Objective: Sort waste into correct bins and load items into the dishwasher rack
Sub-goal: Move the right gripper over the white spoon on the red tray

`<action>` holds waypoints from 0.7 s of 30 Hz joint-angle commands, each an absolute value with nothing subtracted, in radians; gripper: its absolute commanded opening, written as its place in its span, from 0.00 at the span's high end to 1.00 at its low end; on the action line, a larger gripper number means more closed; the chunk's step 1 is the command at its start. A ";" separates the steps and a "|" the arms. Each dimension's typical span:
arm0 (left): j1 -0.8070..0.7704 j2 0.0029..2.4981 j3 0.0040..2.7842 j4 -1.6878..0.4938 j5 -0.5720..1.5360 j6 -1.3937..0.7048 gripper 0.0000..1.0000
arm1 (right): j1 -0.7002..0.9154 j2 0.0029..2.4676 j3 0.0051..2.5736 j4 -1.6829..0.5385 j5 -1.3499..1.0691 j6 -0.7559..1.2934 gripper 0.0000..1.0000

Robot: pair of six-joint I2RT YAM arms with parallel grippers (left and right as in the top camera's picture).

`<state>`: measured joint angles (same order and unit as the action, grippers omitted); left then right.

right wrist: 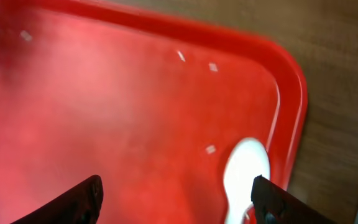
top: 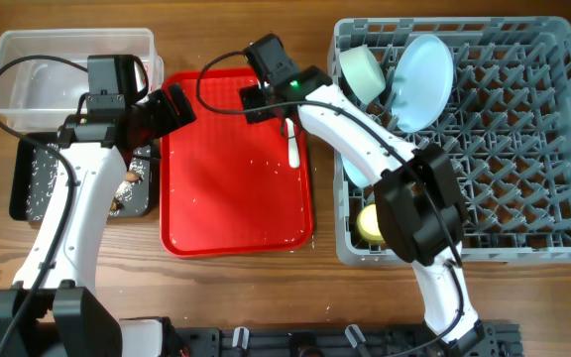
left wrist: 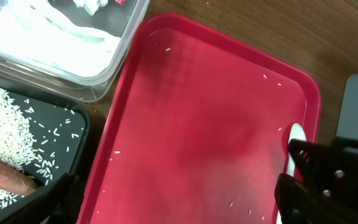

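Observation:
The white spoon [top: 291, 144] lies at the right edge of the red tray [top: 236, 188]. My right gripper [top: 266, 97] is open over the tray's far right corner. In the right wrist view the spoon's bowl [right wrist: 246, 177] sits just inside the right finger of the open jaws [right wrist: 176, 202]. My left gripper [top: 171, 109] is open and empty over the tray's left edge [left wrist: 176, 205]. The grey rack [top: 523, 228] holds a mint bowl [top: 363, 71], a pale blue plate [top: 422, 81] and a yellow cup [top: 370, 223]. A few rice grains [left wrist: 266, 76] lie on the tray.
The clear tub [top: 67, 45] at the far left holds white tissue [left wrist: 67, 34]. The black tray [top: 18, 183] in front of it holds rice [left wrist: 5, 124] and a brown stick [left wrist: 5, 177]. Both arms reach over the red tray close together.

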<state>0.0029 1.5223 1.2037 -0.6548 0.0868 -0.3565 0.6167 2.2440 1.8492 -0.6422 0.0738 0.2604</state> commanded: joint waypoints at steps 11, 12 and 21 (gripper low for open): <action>0.011 1.534 1.211 -0.655 0.074 -0.347 0.00 | 0.574 2.236 1.672 -0.543 0.096 0.351 0.23; 0.011 1.534 1.211 -0.655 0.074 -0.347 0.00 | 0.574 2.236 1.668 -0.529 0.096 0.351 0.24; 0.011 1.534 1.211 -0.655 0.074 -0.347 0.00 | 0.574 2.236 1.670 -0.448 0.187 0.260 0.24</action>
<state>0.0029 1.5223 1.2037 -0.6548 0.0868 -0.3565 0.5739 2.2440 1.6684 -0.4713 0.1242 0.3187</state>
